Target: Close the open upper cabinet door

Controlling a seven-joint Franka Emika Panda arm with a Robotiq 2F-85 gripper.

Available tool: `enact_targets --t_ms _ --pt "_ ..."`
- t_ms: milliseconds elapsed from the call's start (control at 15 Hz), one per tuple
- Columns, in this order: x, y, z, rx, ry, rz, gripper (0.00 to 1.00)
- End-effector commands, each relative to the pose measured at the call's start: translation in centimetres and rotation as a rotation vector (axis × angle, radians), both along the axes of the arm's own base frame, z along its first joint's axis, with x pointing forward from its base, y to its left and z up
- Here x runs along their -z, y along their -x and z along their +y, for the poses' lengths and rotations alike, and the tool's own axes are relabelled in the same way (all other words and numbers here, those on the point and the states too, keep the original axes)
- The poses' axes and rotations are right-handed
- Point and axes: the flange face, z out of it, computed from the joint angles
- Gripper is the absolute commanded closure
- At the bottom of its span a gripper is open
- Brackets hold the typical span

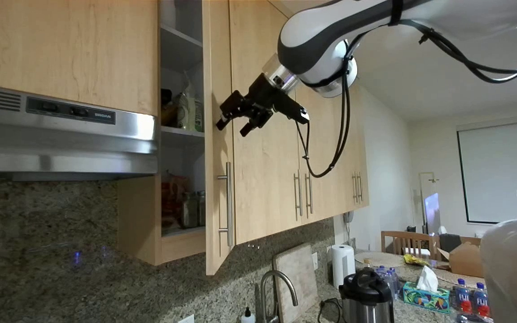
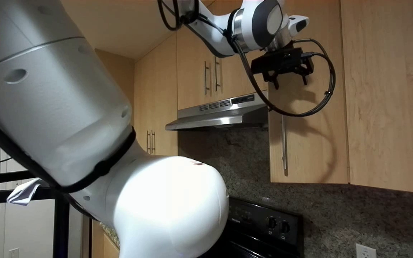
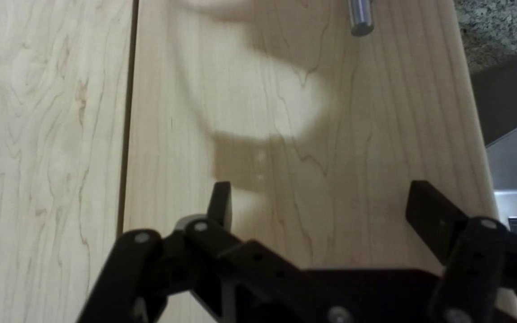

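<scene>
The upper cabinet door is a tall light maple slab with a vertical metal bar handle low on it. It stands open in an exterior view [image 1: 219, 193], swung out from shelves holding food packs and jars. Its outer face also shows in an exterior view [image 2: 310, 147] and fills the middle of the wrist view [image 3: 303, 103]. Its inner face is hidden. The handle [image 1: 229, 204] shows at its end in the wrist view [image 3: 361, 20]. My gripper [image 1: 233, 128] is open and empty in front of the outer face, above the handle [image 2: 291, 83] [image 3: 320, 190]. I cannot tell whether it touches.
A steel range hood [image 1: 61, 134] stands beside the open cabinet [image 1: 181, 134]. A matching closed door [image 1: 265, 179] adjoins the open door's hinge side. Below are a faucet [image 1: 281, 280], an airpot [image 1: 366, 296] and a black stove [image 2: 264, 229]. Cables [image 2: 330, 86] loop from my wrist.
</scene>
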Motion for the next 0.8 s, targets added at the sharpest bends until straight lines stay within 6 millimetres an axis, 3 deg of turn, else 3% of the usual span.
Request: enact_targets --t_ms 0,733 --pt "-0.4 -1.6 0.8 -0.033 0.019 0.024 0.00" --pt "-1.5 -5.1 3.5 -0.046 0.059 0.013 0.00"
